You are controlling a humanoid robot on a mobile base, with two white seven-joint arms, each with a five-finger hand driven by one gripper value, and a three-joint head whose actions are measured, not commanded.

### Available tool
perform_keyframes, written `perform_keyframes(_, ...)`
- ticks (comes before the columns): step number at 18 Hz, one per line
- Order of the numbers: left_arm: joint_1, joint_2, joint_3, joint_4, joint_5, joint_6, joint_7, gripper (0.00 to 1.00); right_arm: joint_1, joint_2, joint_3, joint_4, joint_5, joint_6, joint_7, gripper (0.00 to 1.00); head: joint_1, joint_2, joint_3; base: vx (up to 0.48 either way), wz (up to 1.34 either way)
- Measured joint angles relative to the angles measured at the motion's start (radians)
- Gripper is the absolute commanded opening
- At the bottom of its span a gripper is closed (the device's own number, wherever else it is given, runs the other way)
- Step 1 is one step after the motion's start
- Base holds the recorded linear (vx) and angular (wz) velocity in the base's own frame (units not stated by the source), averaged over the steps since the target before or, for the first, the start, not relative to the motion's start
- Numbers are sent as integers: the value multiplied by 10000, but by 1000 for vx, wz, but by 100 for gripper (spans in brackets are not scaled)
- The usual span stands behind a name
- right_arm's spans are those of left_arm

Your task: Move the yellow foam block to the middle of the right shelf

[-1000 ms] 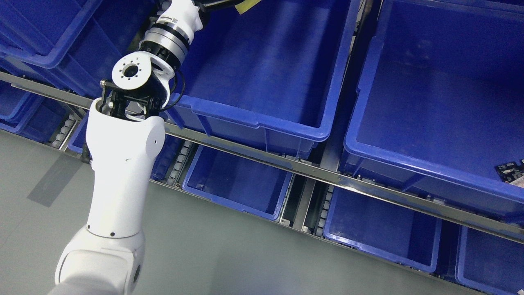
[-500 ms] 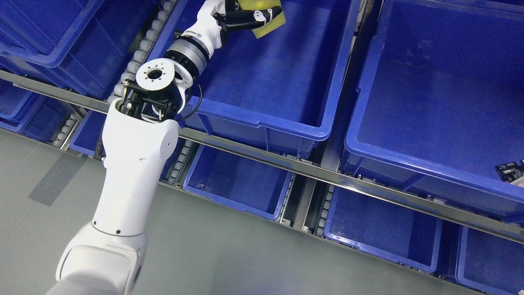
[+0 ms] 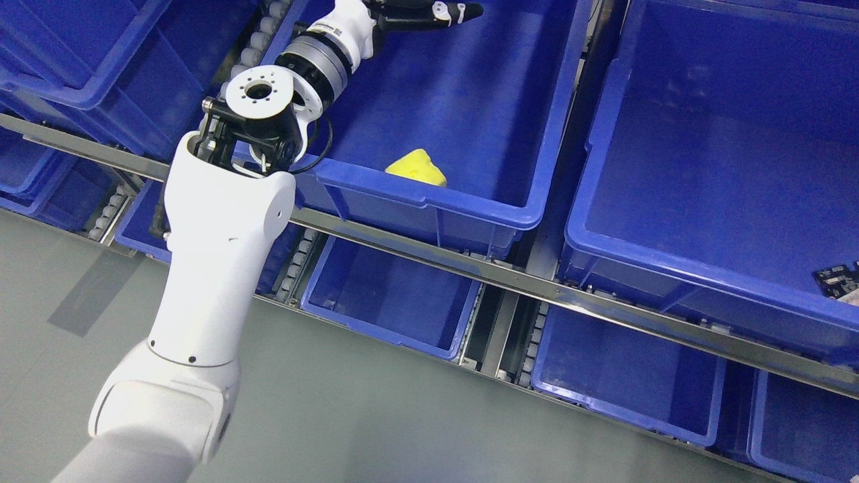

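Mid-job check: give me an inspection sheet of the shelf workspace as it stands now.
Surface: metal shelf rail carrying blue bins on two levels.
Job's things: yellow foam block lies on the floor of the middle bin, by its front wall, apart from the hand.
Clutter: circuit board in the bin at right.
Grippers: left hand above the bin, fingers extended, holding nothing; right hand not in view.
Cables: black cable looped at the left arm's joint.
Surroundings: grey floor.

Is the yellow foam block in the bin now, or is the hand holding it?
In the bin. The yellow foam block lies on the blue bin's floor by the front wall, well apart from the left hand, whose fingers are extended and empty.
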Motion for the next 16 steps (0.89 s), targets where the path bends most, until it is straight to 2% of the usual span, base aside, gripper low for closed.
perform_keyframes(3, -16, 0, 347, -460, 35, -363, -117, 100, 0, 0, 0, 0, 0, 0, 0, 100, 0, 0, 0, 0, 0)
perform_keyframes(8, 210, 0, 1387, -1057, 106, -1929, -1067, 100, 0, 0, -1, 0, 0, 0, 0, 100, 0, 0, 0, 0, 0)
perform_keyframes(12, 1115, 0, 2178, -1358, 132, -3226, -2195, 100, 0, 0, -1, 0, 0, 0, 0, 100, 0, 0, 0, 0, 0)
perform_keyframes(16, 2073, 0, 2762, -1576, 144, -3601, -2361, 100, -1, 0, -1, 0, 0, 0, 0, 100, 0, 0, 0, 0, 0)
